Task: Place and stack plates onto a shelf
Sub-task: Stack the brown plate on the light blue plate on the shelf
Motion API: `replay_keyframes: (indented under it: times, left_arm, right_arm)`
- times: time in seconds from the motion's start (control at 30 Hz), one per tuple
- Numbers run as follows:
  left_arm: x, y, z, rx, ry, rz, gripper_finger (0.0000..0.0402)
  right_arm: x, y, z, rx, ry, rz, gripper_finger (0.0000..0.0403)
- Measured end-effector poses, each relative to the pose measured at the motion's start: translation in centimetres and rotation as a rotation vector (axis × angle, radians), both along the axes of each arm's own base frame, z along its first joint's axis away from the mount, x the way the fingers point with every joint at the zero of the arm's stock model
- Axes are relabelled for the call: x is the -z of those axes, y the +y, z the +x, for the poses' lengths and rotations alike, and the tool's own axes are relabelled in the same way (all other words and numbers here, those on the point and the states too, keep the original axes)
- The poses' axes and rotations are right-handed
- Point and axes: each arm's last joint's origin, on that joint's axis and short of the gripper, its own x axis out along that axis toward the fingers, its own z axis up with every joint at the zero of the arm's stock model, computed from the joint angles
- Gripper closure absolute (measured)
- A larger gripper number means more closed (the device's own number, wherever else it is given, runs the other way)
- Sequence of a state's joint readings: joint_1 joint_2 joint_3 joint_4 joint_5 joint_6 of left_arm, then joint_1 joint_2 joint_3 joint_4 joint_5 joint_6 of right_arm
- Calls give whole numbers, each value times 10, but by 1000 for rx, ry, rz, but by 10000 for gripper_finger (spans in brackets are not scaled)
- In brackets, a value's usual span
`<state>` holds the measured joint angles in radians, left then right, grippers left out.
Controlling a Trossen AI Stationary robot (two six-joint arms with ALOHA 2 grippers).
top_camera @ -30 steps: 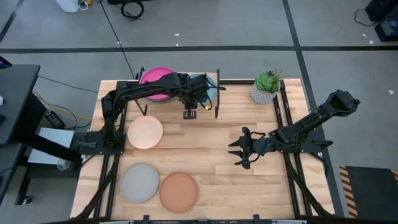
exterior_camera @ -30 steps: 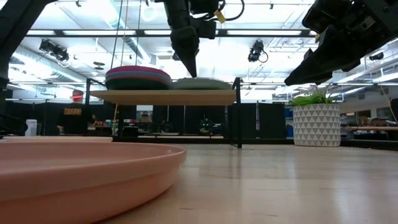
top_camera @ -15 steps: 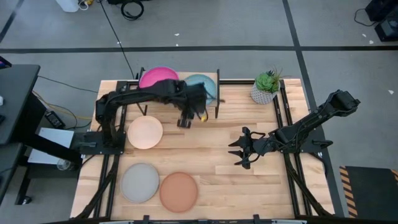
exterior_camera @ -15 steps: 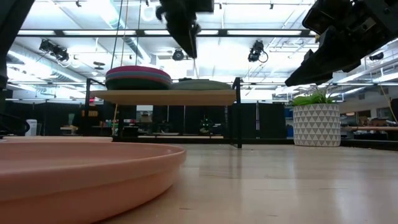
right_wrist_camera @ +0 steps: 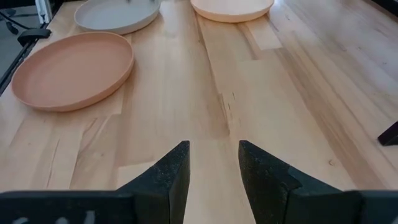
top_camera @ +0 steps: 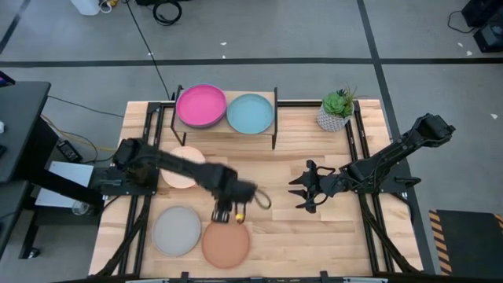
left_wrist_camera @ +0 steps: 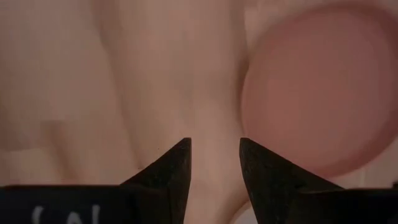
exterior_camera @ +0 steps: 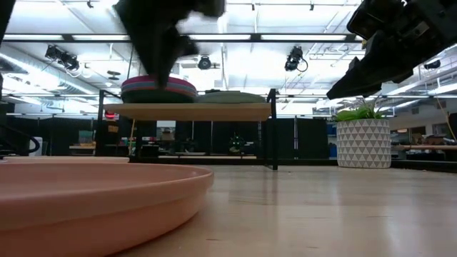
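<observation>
The shelf [top_camera: 225, 126] stands at the table's far edge. It carries a stack of plates topped by a magenta one [top_camera: 200, 105] and, beside it, a light blue plate [top_camera: 250, 112]. On the table lie a cream plate [top_camera: 179, 171], a grey plate [top_camera: 176, 230] and a terracotta plate [top_camera: 226, 243]. My left gripper [top_camera: 226, 215] hangs open, pointing down, just over the terracotta plate's far rim [left_wrist_camera: 323, 93], with only table between its fingers. My right gripper [top_camera: 302, 189] waits open above the table's right half.
A potted plant [top_camera: 336, 110] in a white pot stands at the far right corner. The left arm lies across the cream plate in the high view. Bare wood spreads between the two grippers and in front of the shelf.
My left gripper has swung from over the shelf's light blue plate toward the table's near edge and sunk lower. It now hangs by the terracotta plate. The light blue plate stays on the shelf, uncovered in the high view.
</observation>
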<state>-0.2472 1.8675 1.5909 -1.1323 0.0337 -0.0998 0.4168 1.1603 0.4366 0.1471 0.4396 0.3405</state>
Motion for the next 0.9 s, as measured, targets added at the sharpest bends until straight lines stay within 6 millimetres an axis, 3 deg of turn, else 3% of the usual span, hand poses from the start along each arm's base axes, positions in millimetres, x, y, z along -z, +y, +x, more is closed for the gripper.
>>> replay_keyframes:
  times: [0.1, 0.23, 0.43, 0.63, 0.9]
  left_arm:
    - [28, -16, -9, -37, 23, -5, 259]
    - [48, -23, -13, -141, 15, -30, 259]
    - [62, -29, -12, -236, -18, -127, 259]
    - [64, -36, -14, -198, -24, -113, 259]
    - [81, -48, -13, -141, -13, -64, 259]
  right_arm:
    - [0, 0, 0, 5, -3, -2, 259]
    - [-1, 0, 1, 9, -17, -2, 259]
    - [-1, 0, 1, 9, -17, -4, 259]
    - [-1, 0, 1, 6, -16, -9, 259]
    - [-2, 0, 1, 6, -21, -7, 259]
